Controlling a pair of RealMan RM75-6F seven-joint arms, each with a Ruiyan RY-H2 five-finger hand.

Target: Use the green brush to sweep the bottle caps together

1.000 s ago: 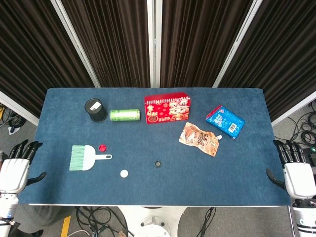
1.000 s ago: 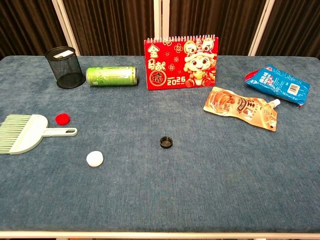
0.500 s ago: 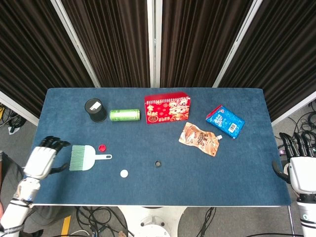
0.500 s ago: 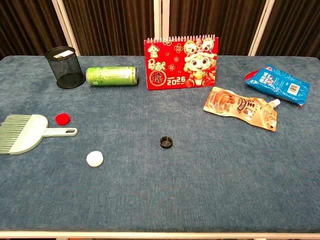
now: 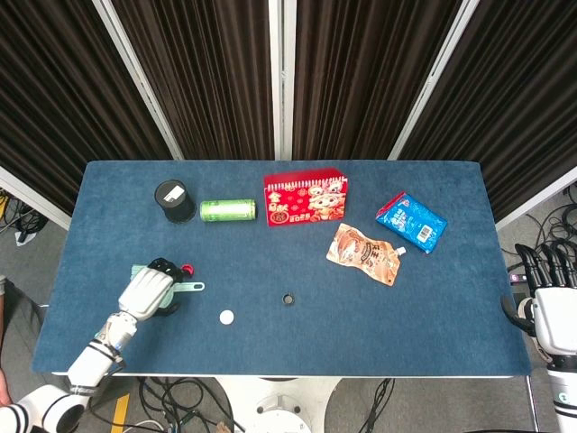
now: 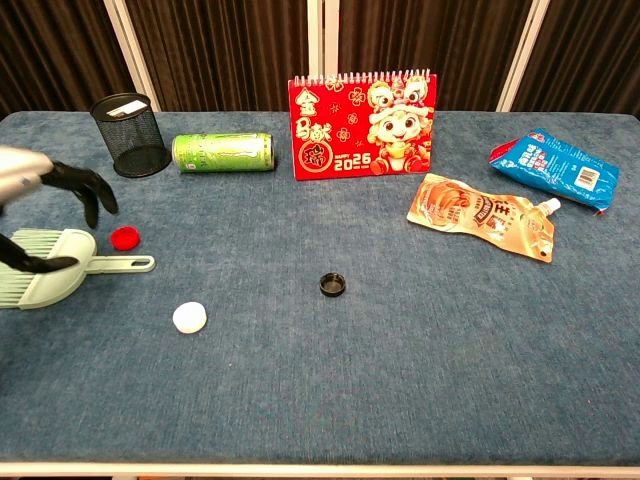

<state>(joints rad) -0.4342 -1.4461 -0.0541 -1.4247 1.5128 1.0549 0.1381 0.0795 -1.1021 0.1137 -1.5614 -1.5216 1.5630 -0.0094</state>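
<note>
I have the blue table (image 5: 433, 307) before me, the red calendar (image 6: 363, 124) standing at its far middle. My left hand (image 5: 149, 289) hangs over the green brush (image 6: 60, 274) at the near left, fingers (image 6: 88, 186) spread wide and arched, holding nothing. From the head view the hand covers most of the brush; only the chest view shows me the whole brush body lying flat, with the thumb reaching across it. The brush's long axis runs left to right, bristles to the left, handle pointing right toward the table's middle. My right hand (image 5: 548, 302) shows only in the head view, off the right edge, fingers open. The red cap (image 6: 124, 238) sits just behind the handle, the white cap (image 6: 190, 317) nearer me, the black cap (image 6: 333, 284) well apart to the right.
</note>
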